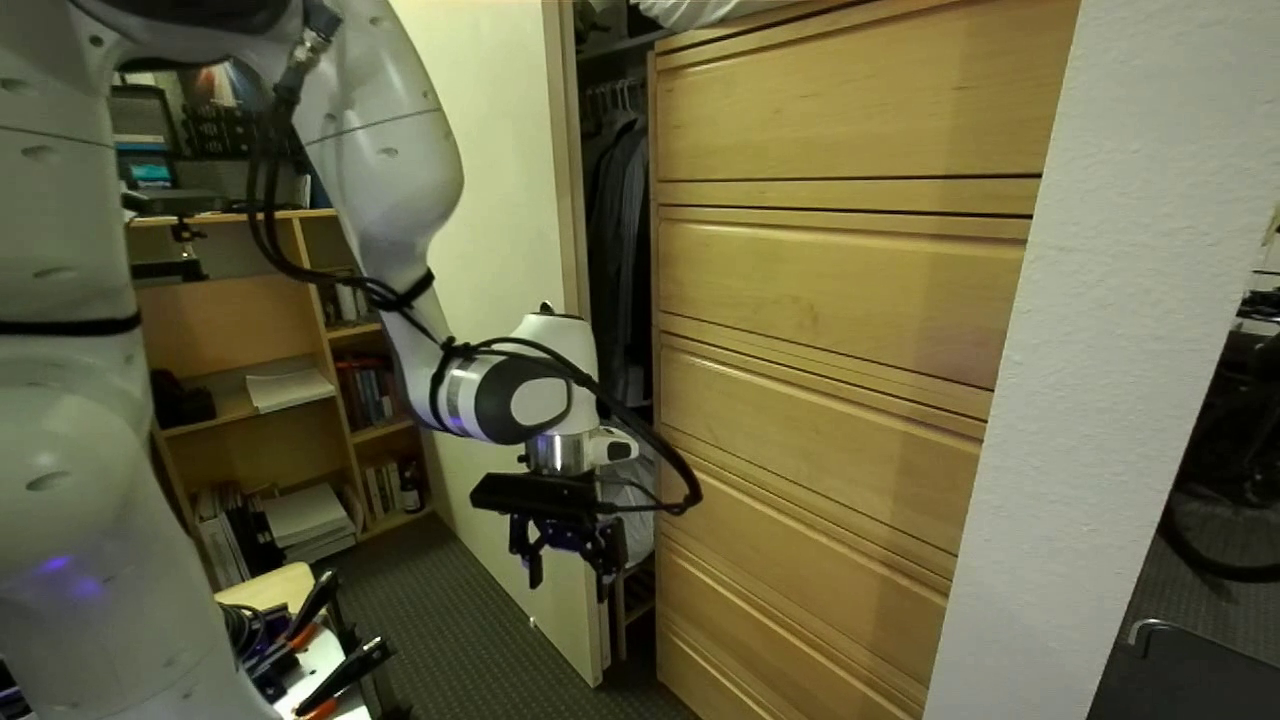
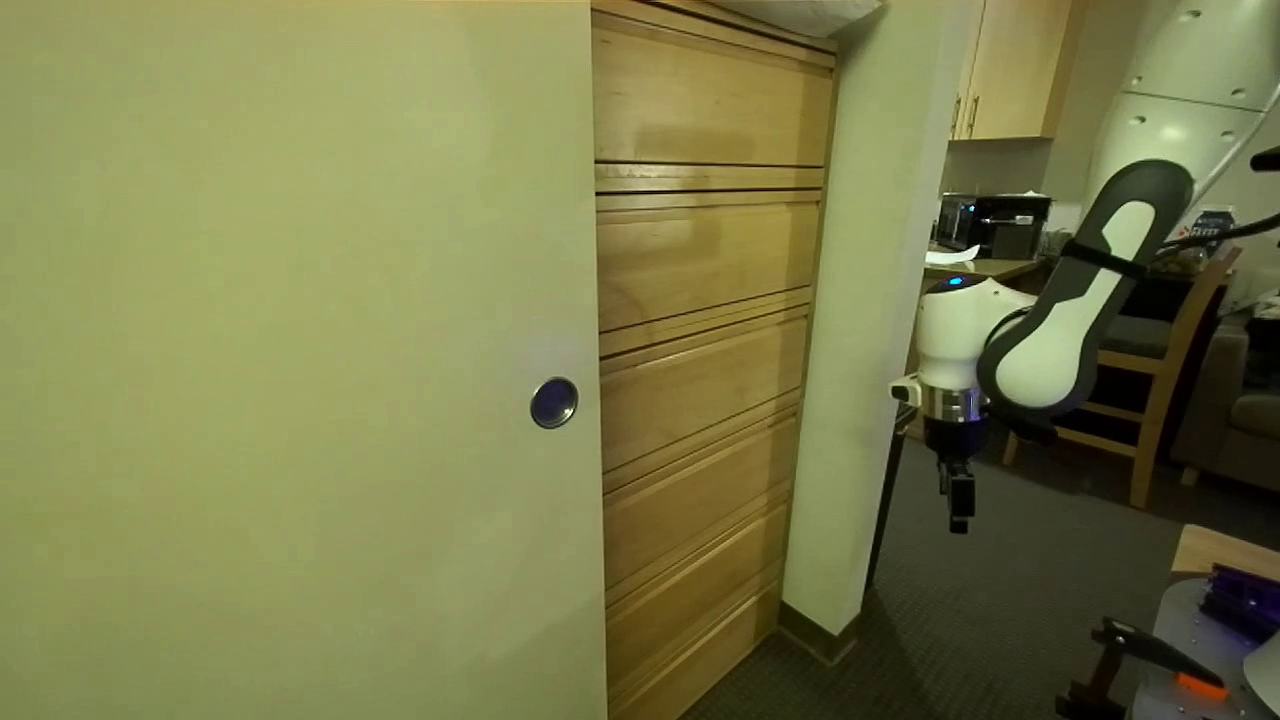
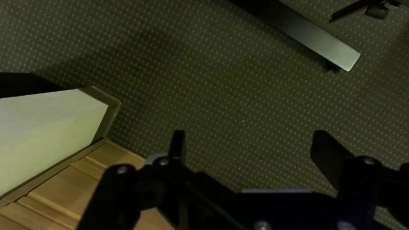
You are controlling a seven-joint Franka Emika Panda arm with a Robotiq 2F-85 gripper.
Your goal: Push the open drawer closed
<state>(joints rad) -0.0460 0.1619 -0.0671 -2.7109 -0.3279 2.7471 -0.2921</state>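
Where the gripper (image 3: 250, 133) hangs, dotted carpet (image 3: 223, 80) spreads below it, and behind it, in an exterior view, rises the cream door panel (image 1: 505, 230). Next in size comes the blond cabinet (image 1: 845, 195), to one side of the gripper and apart from it. Its drawer fronts (image 1: 830, 285) all look flush in both exterior views (yet the push is not finished), and the task's drawer lies among them, though which one I cannot tell. I judge that drawer stiff and fairly heavy, likely running on slides, its smooth wood slippery yet easily marked. As no handle shows, contact belongs on the flat middle of the front, square on, for the push that remains; off-centre, it could bind. The gripper itself is spread wide and pinches nothing. Its two fingers (image 3: 179, 147), smallest of all, point down at the carpet with a broad gap between them; bringing them together would make a firmer pushing surface.
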